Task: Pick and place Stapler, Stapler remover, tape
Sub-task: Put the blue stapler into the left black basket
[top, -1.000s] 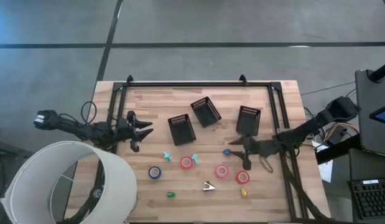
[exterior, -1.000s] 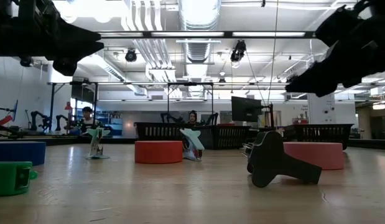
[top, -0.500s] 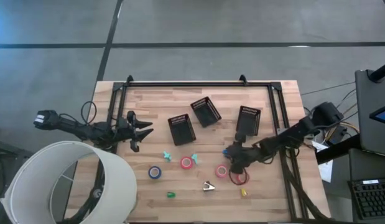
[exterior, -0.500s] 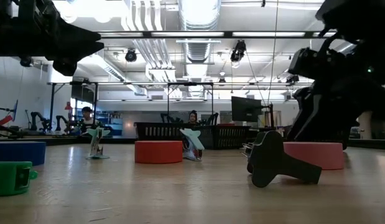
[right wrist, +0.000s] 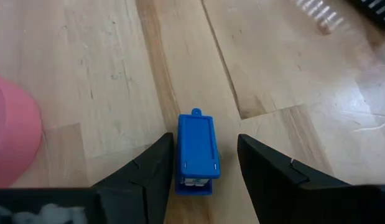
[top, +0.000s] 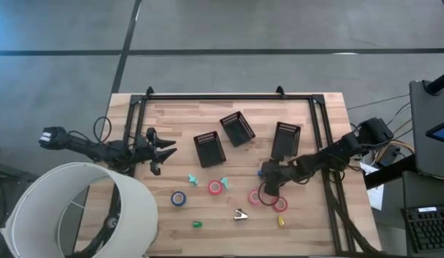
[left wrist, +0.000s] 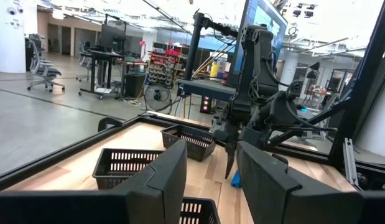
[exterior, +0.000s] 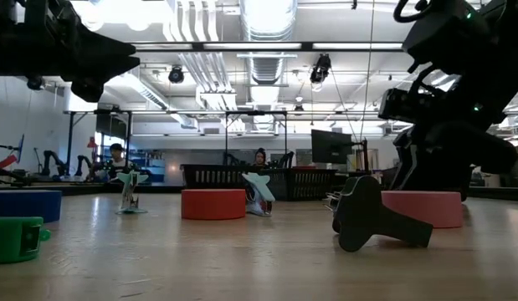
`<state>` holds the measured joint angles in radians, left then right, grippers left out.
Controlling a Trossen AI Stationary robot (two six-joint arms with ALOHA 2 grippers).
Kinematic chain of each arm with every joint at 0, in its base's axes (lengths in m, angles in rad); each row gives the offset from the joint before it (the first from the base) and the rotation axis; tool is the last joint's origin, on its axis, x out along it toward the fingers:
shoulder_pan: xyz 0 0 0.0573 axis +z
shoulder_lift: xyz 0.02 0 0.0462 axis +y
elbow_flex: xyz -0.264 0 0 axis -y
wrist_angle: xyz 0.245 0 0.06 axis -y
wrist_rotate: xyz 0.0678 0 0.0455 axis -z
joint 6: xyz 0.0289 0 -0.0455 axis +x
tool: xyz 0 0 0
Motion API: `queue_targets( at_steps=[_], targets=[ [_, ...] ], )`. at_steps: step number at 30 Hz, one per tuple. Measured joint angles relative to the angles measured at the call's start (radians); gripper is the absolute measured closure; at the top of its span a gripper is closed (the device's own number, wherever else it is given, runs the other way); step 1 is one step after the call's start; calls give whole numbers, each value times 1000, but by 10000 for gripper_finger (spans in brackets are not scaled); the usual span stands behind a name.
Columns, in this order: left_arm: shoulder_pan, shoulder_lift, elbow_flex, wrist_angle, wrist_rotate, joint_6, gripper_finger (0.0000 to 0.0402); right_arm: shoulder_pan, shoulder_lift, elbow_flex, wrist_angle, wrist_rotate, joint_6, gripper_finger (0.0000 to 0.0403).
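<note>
A small blue stapler (right wrist: 195,152) lies flat on the wooden table, right of centre. My right gripper (right wrist: 204,177) is open, pointing down over it, with one finger on each side of it; I cannot tell whether they touch it. It shows in the high view too (top: 265,177). A pink tape roll (top: 255,197), two red ones (top: 215,188) (top: 280,205) and a blue one (top: 178,198) lie flat on the near half. A dark stapler remover (exterior: 371,217) lies near the front. My left gripper (top: 163,150) waits open at the table's left.
Three black mesh bins (top: 209,148) (top: 237,128) (top: 286,138) stand at the table's middle and far part. Two teal pieces (top: 193,179), a green piece (top: 198,224) and a yellow piece (top: 281,222) lie among the tapes. A white lampshade (top: 78,211) covers the near left corner.
My right gripper has come almost straight down over the blue stapler, its fingers now on either side of the stapler. The tapes and the stapler have stayed in place.
</note>
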<state>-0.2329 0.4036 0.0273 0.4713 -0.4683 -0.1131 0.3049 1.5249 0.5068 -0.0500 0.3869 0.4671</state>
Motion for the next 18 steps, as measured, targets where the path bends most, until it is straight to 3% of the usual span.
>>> queue_targets(
  at_steps=[5,14,18],
  targets=[
    [0,0,0,0,0,1,257,-1,-8,-3,13,-26,-3,252],
    [0,0,0,0,0,7,257,-2,-11,-9,84,-92,-43,348],
    [0,0,0,0,0,8,257,-3,-32,0,193,-116,-114,349]
  ],
)
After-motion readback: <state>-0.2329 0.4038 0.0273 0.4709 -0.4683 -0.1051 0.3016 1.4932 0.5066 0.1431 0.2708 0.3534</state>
